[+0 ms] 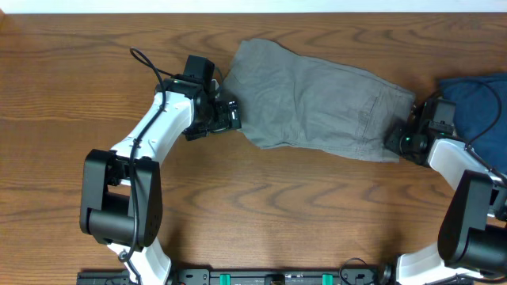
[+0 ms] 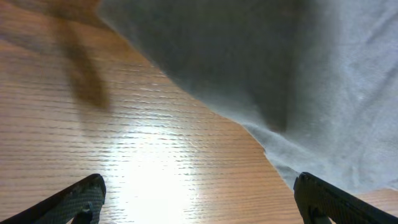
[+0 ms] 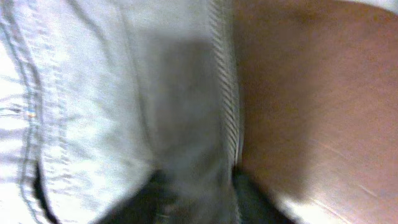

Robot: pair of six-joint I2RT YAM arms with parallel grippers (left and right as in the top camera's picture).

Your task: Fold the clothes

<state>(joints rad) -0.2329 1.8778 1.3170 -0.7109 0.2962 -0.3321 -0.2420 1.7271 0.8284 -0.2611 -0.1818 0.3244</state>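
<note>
Blurred grey clothes (image 3: 99, 93) fill 9 o'clock to centre, a ribbed hem (image 3: 225, 93) running 12 to 6. Brown table (image 3: 311, 106) lies at 3 o'clock. At 6 o'clock the right end effector (image 3: 196, 198) pinches that hem between dark fingers (image 3: 138, 204).

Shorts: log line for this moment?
shorts: on table | left gripper: open, at left edge | right gripper: shut on right edge

The grey shorts (image 1: 317, 99) lie spread flat and slightly rumpled, slanting across the desk's middle toward its far edge.
</note>
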